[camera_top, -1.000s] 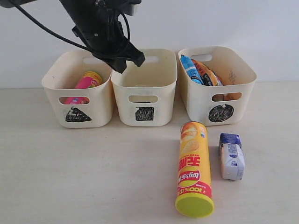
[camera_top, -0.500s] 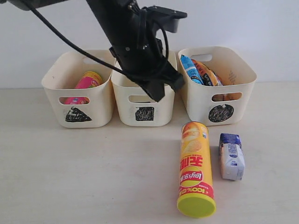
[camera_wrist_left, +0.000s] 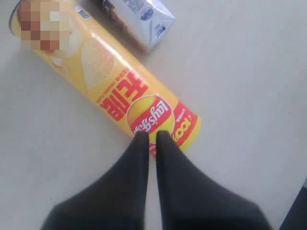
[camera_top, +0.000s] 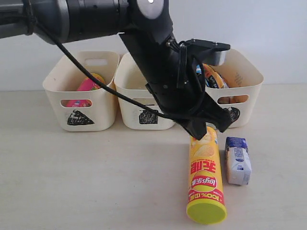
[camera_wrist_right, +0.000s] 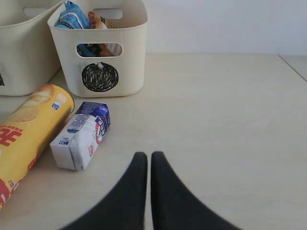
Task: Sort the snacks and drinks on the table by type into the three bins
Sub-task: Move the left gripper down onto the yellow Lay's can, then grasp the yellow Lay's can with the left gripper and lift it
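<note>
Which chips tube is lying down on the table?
The yellow tube. It lies flat on the table beside the small carton. The pink tube is inside the triangle bin instead.

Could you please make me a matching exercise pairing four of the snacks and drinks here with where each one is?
1 yellow-orange chip tube
2 pink chip tube
3 blue bag
4 white-and-blue pack

A in the circle bin
B on the table, furthest right in the exterior view
C in the triangle bin
D on the table, nearest the left gripper

Pairs: 1-D, 2-C, 3-A, 4-B
</note>
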